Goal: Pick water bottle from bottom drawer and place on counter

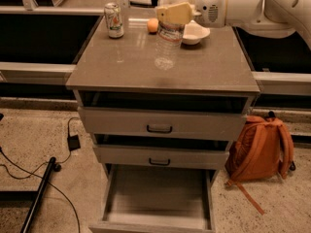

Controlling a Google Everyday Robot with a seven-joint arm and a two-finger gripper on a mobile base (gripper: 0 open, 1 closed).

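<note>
My gripper (pixel 176 12), with pale yellow fingers (pixel 171 14), is shut on the upper part of the water bottle (pixel 168 43), a clear ribbed plastic bottle. It holds the bottle roughly upright over the middle back of the counter (pixel 214 64). The bottle's lower end is at or above the counter surface; I cannot tell whether it touches. The white arm reaches in from the upper right. The bottom drawer (pixel 158 195) is pulled open below, and its grey inside shows nothing in it.
A green-and-white soda can (pixel 114 19) stands at the counter's back left. An orange (pixel 153 25) and a white bowl (pixel 195 33) sit at the back near the bottle. An orange backpack (pixel 260 147) leans right of the cabinet. Cables and a black pole (pixel 39 193) lie on the floor at left.
</note>
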